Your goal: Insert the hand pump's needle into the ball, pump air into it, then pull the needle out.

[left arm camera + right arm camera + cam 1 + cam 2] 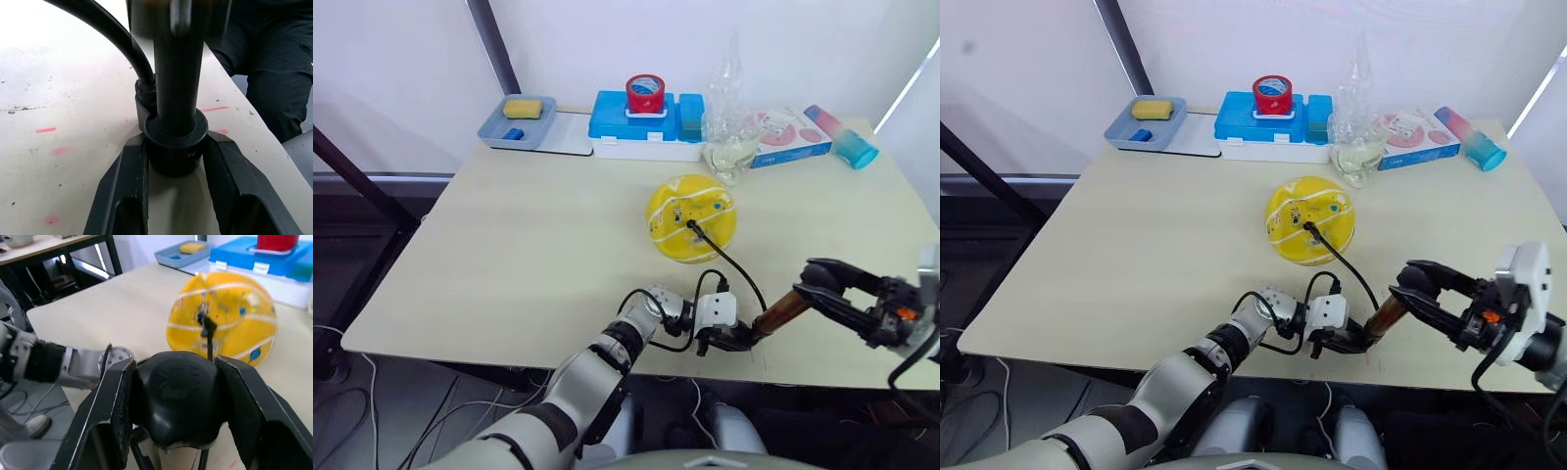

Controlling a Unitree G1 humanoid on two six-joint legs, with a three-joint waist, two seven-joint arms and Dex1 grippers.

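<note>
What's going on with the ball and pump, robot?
Left gripper shut on pump base, right gripper shut on its handle. Needle in sagging ball. Nothing in the way.

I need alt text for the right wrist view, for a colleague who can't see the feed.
The right gripper is clamped on the hand pump's black handle cap, one finger on each side. Beyond it on the table, the sagging yellow ball has the black hose fitting plugged into its top; the left arm reaches in alongside.

Hand pump [784,310] glossy bronze metal; ball [690,217] smooth, slack yellow; table [529,255] matt beige.
</note>
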